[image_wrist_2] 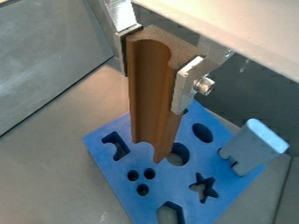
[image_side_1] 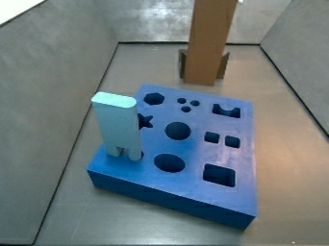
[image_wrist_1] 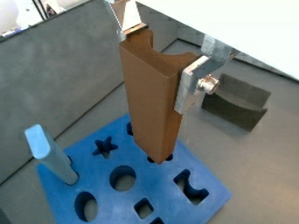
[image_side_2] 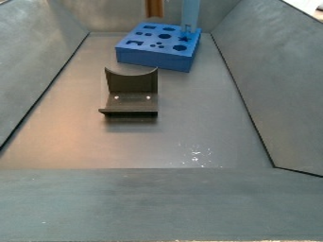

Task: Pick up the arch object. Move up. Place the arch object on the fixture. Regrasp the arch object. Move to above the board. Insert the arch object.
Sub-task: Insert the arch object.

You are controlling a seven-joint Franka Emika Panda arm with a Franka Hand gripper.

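Grey-walled bin, dull grey floor [image_side_2: 151,142]. Gripper [image_wrist_1: 158,57] pinching upright arch object [image_wrist_1: 152,105] above board [image_side_1: 244,192]; fixture [image_side_2: 130,92] well apart.

The hand [image_wrist_1: 162,52], above the board, has shiny bare-metal fingers [image_wrist_1: 191,83] clamping the arch object [image_wrist_1: 152,101], matt brown, plastic-looking. The board [image_side_1: 244,183] looks smooth blue plastic; the fixture [image_side_2: 128,93] dull dark grey.

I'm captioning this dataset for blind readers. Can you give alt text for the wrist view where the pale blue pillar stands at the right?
The gripper holds a long orange-brown rectangular block upright in its jaws, lower end over a hole in the bright-blue square board with cut-out shapes. A pale blue upright pillar stands on the board's edge, on a grey floor.
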